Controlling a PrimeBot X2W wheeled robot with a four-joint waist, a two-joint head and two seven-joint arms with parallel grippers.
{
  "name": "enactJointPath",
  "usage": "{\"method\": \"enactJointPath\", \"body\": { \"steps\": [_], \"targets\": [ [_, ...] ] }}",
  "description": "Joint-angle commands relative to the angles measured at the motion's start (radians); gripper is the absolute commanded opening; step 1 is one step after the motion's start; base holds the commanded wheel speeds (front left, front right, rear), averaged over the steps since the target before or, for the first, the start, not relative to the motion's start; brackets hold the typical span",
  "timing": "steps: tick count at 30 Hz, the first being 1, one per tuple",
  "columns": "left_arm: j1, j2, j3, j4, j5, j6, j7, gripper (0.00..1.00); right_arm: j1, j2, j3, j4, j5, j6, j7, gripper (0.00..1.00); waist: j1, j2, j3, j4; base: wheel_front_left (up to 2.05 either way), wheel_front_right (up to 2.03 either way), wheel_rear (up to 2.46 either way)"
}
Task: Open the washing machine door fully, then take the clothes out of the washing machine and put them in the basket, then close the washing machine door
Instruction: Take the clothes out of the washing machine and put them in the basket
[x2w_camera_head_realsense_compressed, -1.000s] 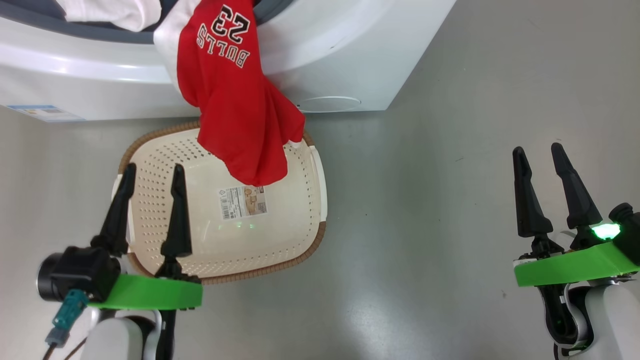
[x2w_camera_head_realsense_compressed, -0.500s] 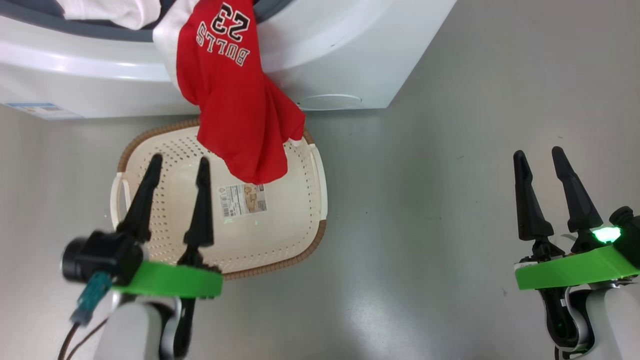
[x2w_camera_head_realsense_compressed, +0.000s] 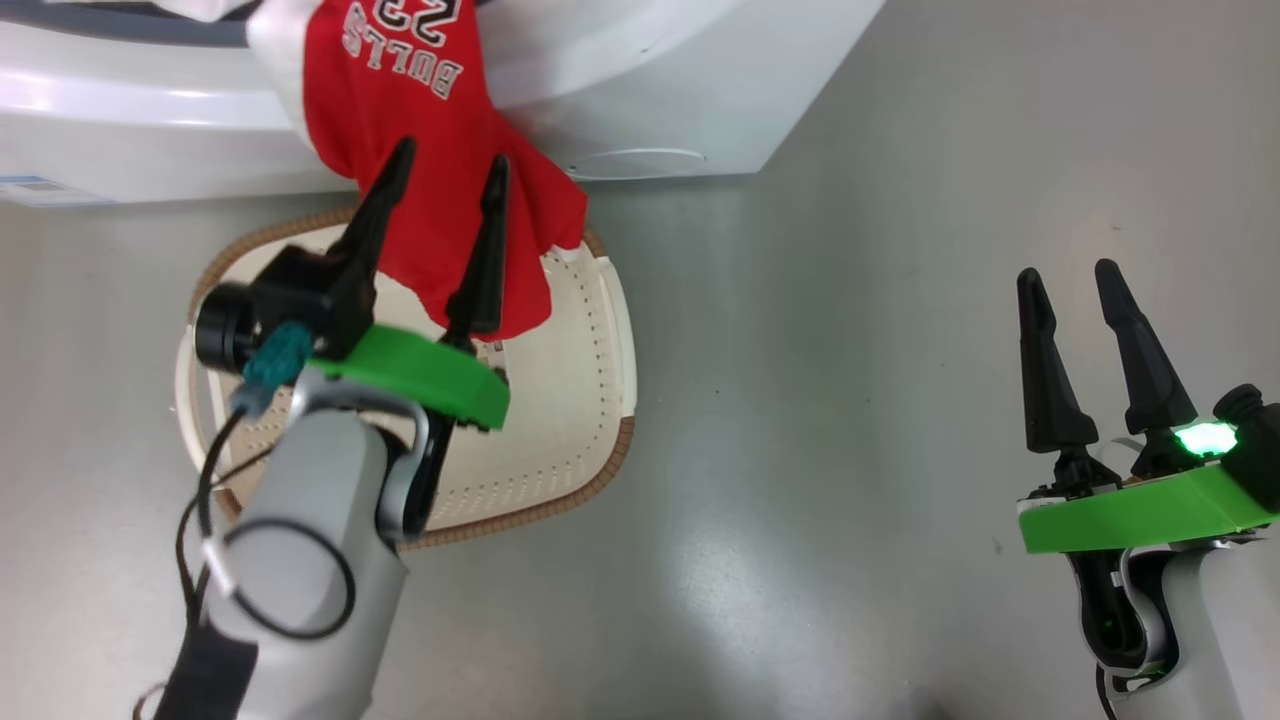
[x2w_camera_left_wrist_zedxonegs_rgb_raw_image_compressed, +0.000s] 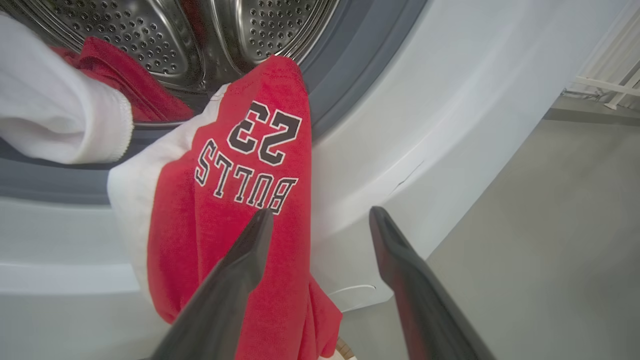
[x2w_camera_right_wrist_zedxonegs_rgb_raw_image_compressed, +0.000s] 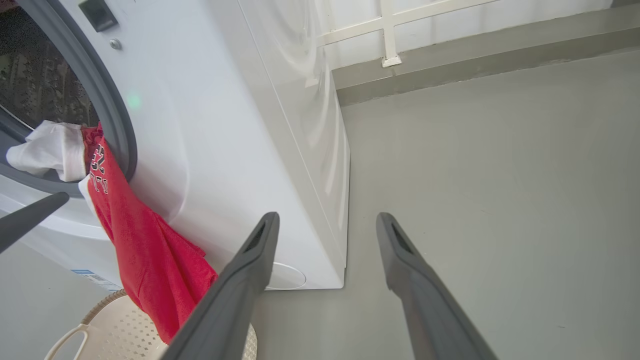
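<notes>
Washing machine (x2w_camera_head_realsense_compressed: 650, 80) casing: white, smooth, glossy, carries highlights. Drum (x2w_camera_left_wrist_zedxonegs_rgb_raw_image_compressed: 260, 30): bright perforated steel. Door seal (x2w_camera_left_wrist_zedxonegs_rgb_raw_image_compressed: 345, 65): grey rubber, matt. Red garment (x2w_camera_left_wrist_zedxonegs_rgb_raw_image_compressed: 185, 240): soft, slightly napped cloth, matt, with black-and-white lettering. White cloth (x2w_camera_left_wrist_zedxonegs_rgb_raw_image_compressed: 50, 120): matt fabric with a stitched hem. Basket (x2w_camera_head_realsense_compressed: 560, 400): cream perforated plastic, slight sheen, brown woven-look rim. Floor (x2w_camera_head_realsense_compressed: 850, 350): grey, smooth, dull sheen. Fingers (x2w_camera_right_wrist_zedxonegs_rgb_raw_image_compressed: 425, 300): dark, matt, plastic-looking.

Head cam looks down; both wrist cams face washer (x2w_camera_right_wrist_zedxonegs_rgb_raw_image_compressed: 225, 150), sharing red jersey (x2w_camera_left_wrist_zedxonegs_rgb_raw_image_compressed: 180, 235).
</notes>
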Motion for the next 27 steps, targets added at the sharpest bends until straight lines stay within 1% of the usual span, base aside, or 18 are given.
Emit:
{"method": "enactJointPath", "body": {
  "steps": [1, 4, 9, 15, 16, 17, 19, 27],
  "targets": [
    [-0.034, 0.021, 0.009, 0.025, -0.004, 0.012, -0.005, 1.0, 0.001, 0.001, 0.025, -0.022, -0.011, 0.005, -0.006, 1.0, 0.0, -0.0001, 0.016, -0.015, 0.0, 0.0, 0.0],
    [-0.104, 0.021, -0.005, 0.122, -0.007, 0.03, -0.005, 1.0, -0.007, 0.007, 0.027, -0.022, -0.009, 0.005, -0.006, 1.0, 0.0, -0.0001, 0.027, -0.027, 0.0, 0.0, 0.0],
    [-0.213, 0.021, -0.001, 0.265, 0.006, 0.063, -0.005, 1.0, -0.022, 0.015, 0.027, -0.024, -0.007, 0.005, -0.006, 1.0, 0.0, -0.0001, 0.049, -0.043, 0.0, 0.0, 0.0],
    [-0.297, 0.021, 0.025, 0.361, 0.017, 0.081, -0.005, 1.0, -0.032, 0.023, 0.026, -0.022, -0.006, 0.005, -0.006, 1.0, 0.0, -0.0001, 0.062, -0.054, 0.0, 0.0, 0.0],
    [-0.305, 0.021, 0.031, 0.371, 0.02, 0.082, -0.005, 0.69, -0.033, 0.025, 0.026, -0.022, -0.006, 0.005, -0.006, 1.0, 0.0, -0.0001, 0.063, -0.056, 0.0, 0.0, 0.0],
    [-0.311, 0.021, 0.036, 0.378, 0.023, 0.082, -0.005, 0.42, -0.035, 0.026, 0.026, -0.021, -0.006, 0.005, -0.006, 1.0, 0.0, -0.0001, 0.063, -0.057, 0.0, 0.0, 0.0],
    [-0.317, 0.021, 0.046, 0.386, 0.031, 0.079, -0.005, 0.0, -0.037, 0.028, 0.024, -0.021, -0.006, 0.005, -0.006, 1.0, 0.0, -0.0001, 0.064, -0.059, 0.0, 0.0, 0.0],
    [-0.283, 0.021, 0.054, 0.372, 0.035, 0.061, -0.005, 0.0, -0.033, 0.032, 0.016, -0.021, -0.009, 0.005, -0.006, 1.0, 0.0, -0.0001, 0.056, -0.047, 0.0, 0.0, 0.0]
  ]
}}
